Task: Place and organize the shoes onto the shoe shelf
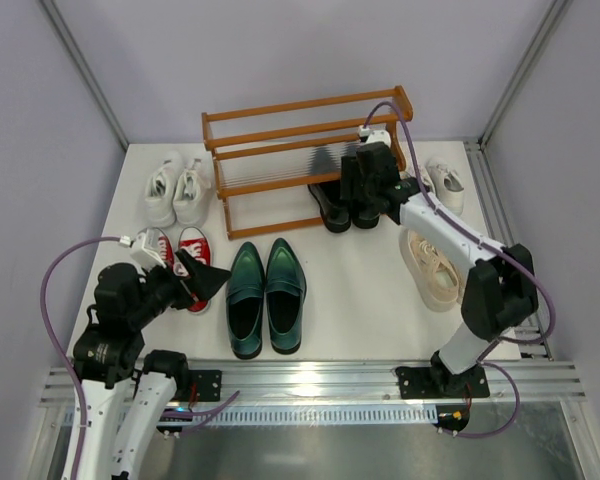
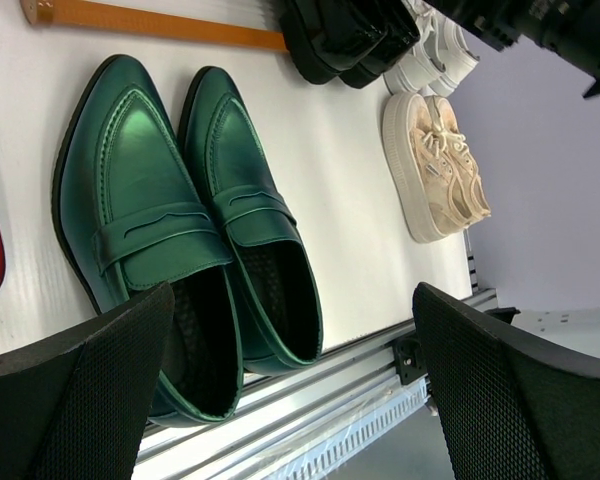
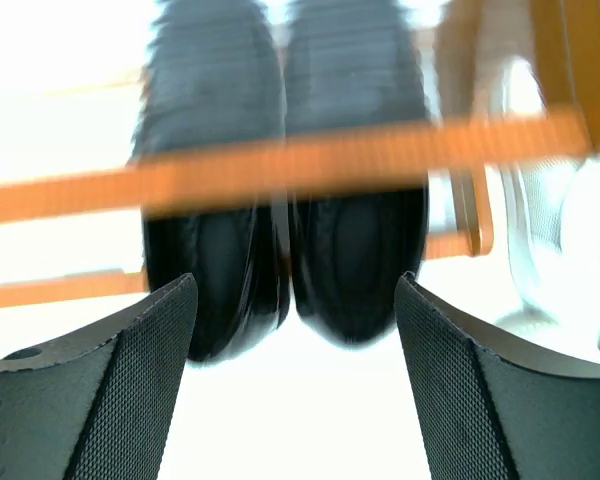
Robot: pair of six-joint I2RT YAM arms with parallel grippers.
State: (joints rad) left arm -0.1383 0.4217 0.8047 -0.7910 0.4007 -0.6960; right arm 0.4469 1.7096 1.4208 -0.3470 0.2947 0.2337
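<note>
Desk (image 1: 360,290), top view. Shelf (image 1: 280,108) at the far edge, centre.

Around it:
- left white sneakers (image 1: 162,192) just beside its left post
- right white sneakers (image 1: 446,180) just beside its right post
- green loafers (image 1: 246,285) in front of its left half, side by side, toes toward it
- red sneakers (image 1: 193,245) near-left, left of the green loafers
- beige sneakers (image 1: 432,270) near-right

In the way:
- Right arm (image 1: 450,235) reaches across to the shelf's right end. It covers part of the beige sneakers, part of the right white sneakers and part of the shelf's right side.
- Left arm (image 1: 120,320) sits low at near-left. Its wrist lies over the near ends of the red sneakers.

Hidden / unclear:
- Right wrist view is blurred. It shows two black heels under an orange rail and a pale shoe at the right edge.
- Left wrist view cuts the shelf down to one rail at the top and the red sneakers to a sliver at the left edge.

Contents:
- Black loafers (image 1: 332,212) are in the shelf's right end, low down, toes in, heels sticking out toward the arms.
- Lowest tier or desk beneath: cannot tell.
- The other five pairs are on the desk.

Right jaws: just short of the black loafers' heels, fingers (image 3: 110,380) wide apart, gripping nothing.

Left jaws: spread fully, nothing between the fingers (image 2: 70,400), aimed at the green loafers.
</note>
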